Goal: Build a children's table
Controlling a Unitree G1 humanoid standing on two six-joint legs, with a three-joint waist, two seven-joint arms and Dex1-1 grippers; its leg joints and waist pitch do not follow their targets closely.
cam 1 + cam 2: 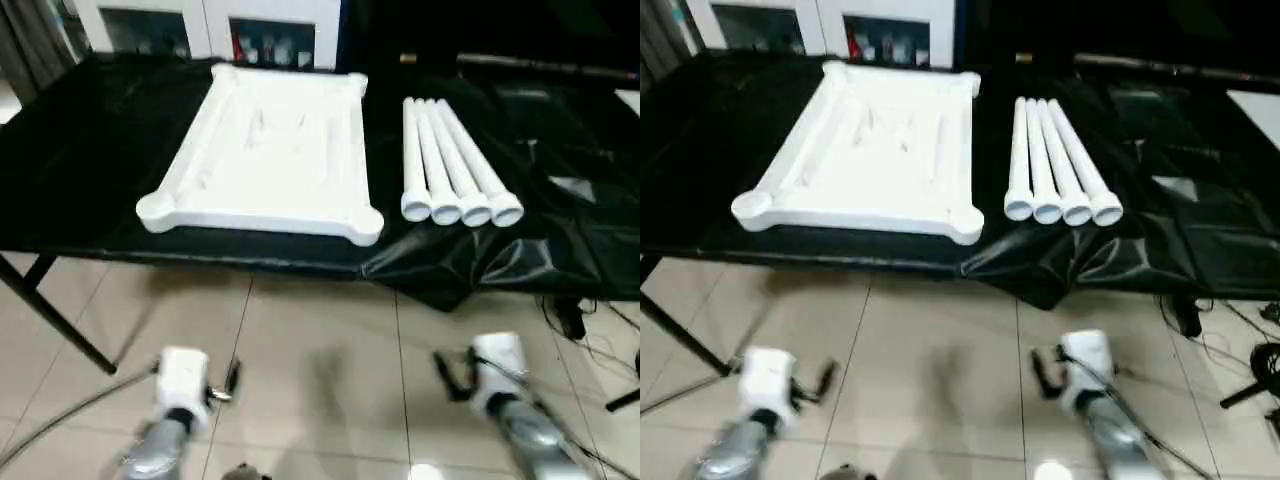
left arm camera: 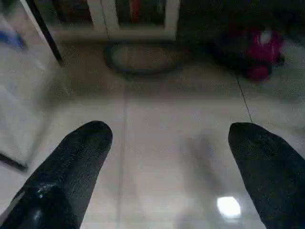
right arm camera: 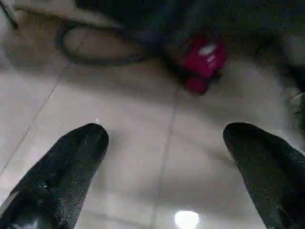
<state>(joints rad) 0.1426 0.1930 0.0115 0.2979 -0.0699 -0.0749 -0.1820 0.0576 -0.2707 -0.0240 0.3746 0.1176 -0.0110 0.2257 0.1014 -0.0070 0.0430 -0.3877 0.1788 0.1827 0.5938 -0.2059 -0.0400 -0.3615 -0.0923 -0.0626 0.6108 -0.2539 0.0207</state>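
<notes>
1. Your left gripper [image 2: 167,162] and right gripper [image 3: 164,162] hang low over the floor tiles [image 1: 320,340], fingers spread wide, holding nothing.
2. Assembly has not begun, by my reading: the tabletop [image 1: 270,150] lies on the black-covered table [image 1: 80,190], the four legs [image 1: 450,165] side by side just beside it, to your right.
3. Next, raise an arm to a leg.
4. The corner sockets are blurred, and the cabinet [image 1: 210,25] behind is cut off.

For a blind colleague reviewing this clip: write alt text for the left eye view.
A white tabletop lies on a black-covered work table, with four white legs side by side to its right. Below, over tiled floor, the left gripper and right gripper hang empty, short of the table.
</notes>
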